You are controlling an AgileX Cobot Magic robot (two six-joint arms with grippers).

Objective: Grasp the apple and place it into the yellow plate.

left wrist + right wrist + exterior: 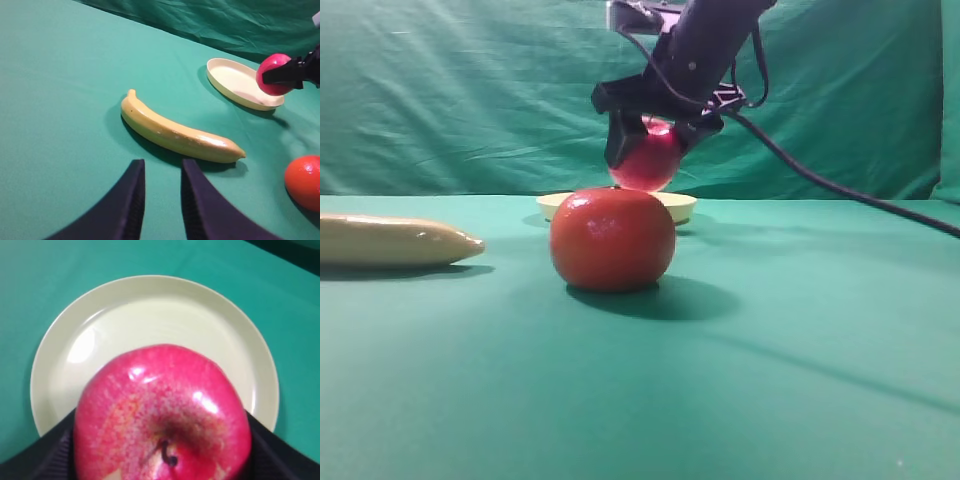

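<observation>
Exterior high view shows the tomato-like fruit [612, 239] nearest at centre and a banana [395, 241] at nine o'clock on the green cloth [800, 380], then the right gripper [655, 135] at twelve o'clock, jaws closed on the apple [646, 157], which hangs above the yellow plate [682, 207]. The sound move, by judgement, is to lower straight down over the plate's middle and release only near the dish, since a round apple rolls. Behind hangs a wrinkled green backdrop [440, 90]; the left gripper [161, 197] idles empty, jaws slightly parted.
</observation>
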